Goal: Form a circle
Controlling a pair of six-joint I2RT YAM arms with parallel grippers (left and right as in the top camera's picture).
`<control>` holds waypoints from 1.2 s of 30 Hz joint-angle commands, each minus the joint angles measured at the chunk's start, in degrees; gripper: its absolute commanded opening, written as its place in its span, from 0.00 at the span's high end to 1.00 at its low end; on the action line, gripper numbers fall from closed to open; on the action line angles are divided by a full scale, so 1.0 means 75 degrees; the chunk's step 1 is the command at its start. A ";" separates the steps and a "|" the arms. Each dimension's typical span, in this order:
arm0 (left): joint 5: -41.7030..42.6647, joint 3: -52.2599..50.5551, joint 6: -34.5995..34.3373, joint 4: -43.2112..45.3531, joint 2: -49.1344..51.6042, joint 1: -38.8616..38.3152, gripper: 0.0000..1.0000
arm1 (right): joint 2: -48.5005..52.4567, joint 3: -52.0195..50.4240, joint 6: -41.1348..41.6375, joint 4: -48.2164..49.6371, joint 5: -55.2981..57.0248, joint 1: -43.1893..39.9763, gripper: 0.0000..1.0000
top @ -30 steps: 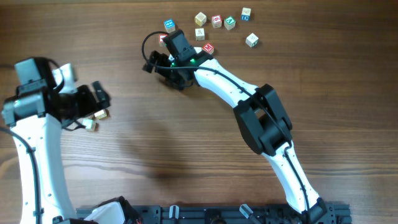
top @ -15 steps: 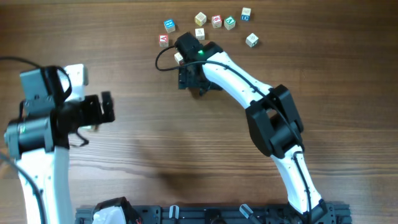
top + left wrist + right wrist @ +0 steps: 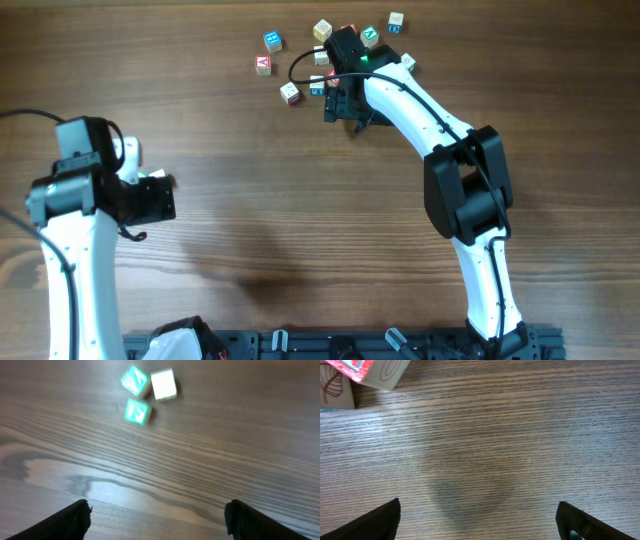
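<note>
Left tool [image 3: 156,510] and right tool [image 3: 477,510] both apart; three-cube cluster [image 3: 140,385] a compact triangle.

Carried the right claw [image 3: 345,110] across to the right, from the left end of the loose cubes [image 3: 322,30] to just below their middle. Uncovered on that claw's left a red-faced cube [image 3: 263,65], a pale cube [image 3: 290,92] and, just beside the claw, a blue-faced cube [image 3: 316,88]. Left partly in view on the claw's left the red-topped cube seen just to its right a second ago.

Drew the left claw [image 3: 158,195] back and swung it to point right. Hid beneath it, from overhead, one of the two cubes seen beside it earlier. Left the cluster of three cubes [image 3: 142,387] showing whole only in the wrist view, ahead of the claw.
</note>
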 commanded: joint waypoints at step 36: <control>0.0822 -0.1754 0.3203 0.4680 0.2734 0.1338 0.19 | -0.0283 -0.0035 -0.0111 0.0204 -0.0128 0.0032 0.00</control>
